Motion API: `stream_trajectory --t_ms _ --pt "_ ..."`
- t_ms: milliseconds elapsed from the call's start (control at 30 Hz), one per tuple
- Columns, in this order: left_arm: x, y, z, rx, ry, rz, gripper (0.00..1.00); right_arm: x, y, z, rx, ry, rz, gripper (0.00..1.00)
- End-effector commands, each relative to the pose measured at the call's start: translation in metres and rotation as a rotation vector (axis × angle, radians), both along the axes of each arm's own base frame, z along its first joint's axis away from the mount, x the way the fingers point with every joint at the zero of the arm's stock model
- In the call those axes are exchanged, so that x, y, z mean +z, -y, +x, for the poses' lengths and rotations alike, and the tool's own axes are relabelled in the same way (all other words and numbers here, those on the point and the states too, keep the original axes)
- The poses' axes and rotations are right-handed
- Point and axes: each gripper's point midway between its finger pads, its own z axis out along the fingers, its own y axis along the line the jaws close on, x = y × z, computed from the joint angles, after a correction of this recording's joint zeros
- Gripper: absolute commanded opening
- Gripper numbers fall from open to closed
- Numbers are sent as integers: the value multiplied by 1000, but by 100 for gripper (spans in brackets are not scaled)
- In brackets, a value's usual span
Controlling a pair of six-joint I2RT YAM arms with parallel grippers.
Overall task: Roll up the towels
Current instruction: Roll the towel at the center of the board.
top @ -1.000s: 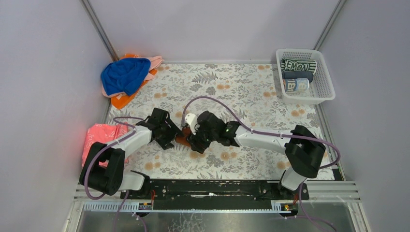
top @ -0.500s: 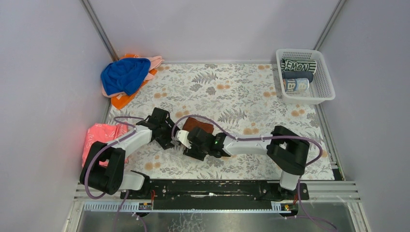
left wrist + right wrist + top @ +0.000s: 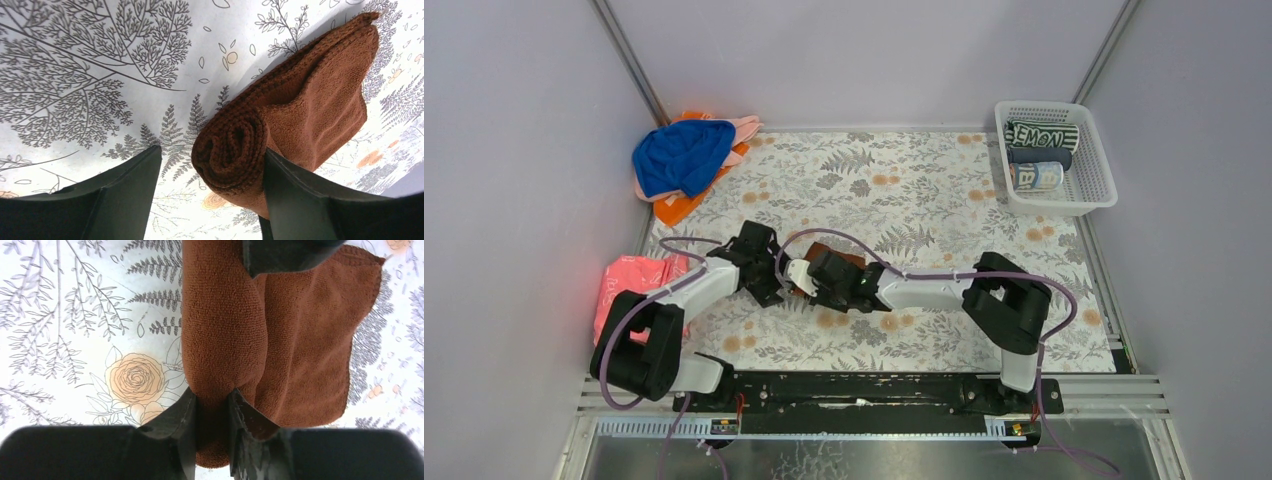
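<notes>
A brown towel (image 3: 836, 259) lies on the floral table mat, partly rolled from its near edge. In the left wrist view the roll's end (image 3: 231, 150) sits between my left gripper's (image 3: 210, 165) open fingers, against the right finger (image 3: 300, 195) and apart from the left one. My left gripper (image 3: 769, 275) is at the roll's left end. My right gripper (image 3: 212, 405) is shut, pinching the roll (image 3: 220, 340) at its other end; the flat part of the towel (image 3: 310, 340) spreads to the right. In the top view my right gripper (image 3: 809, 282) is beside the left.
A pile of blue, orange and pink towels (image 3: 686, 160) lies at the back left. A pink towel (image 3: 629, 280) lies at the left edge. A white basket (image 3: 1092, 160) at the back right holds rolled towels (image 3: 1036, 176).
My right gripper has come down and closed on the towel. The towel's flat part now shows behind the grippers. The left arm has barely moved.
</notes>
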Motion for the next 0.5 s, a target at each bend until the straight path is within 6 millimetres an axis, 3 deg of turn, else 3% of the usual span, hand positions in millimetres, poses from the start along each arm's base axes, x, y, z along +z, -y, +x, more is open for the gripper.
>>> stream_trajectory --t_ms 0,133,300,467 --pt "0 -20 -7 13 -9 93 73 -22 8 -50 53 -377 0 18" --pt "16 -26 -10 39 20 105 81 -5 -3 -64 32 -600 121 8" --pt "36 -38 -20 69 60 136 88 5 -13 -60 -102 -841 246 7" --pt "40 -35 -32 59 57 97 89 -4 -12 -56 -242 -1041 311 7"
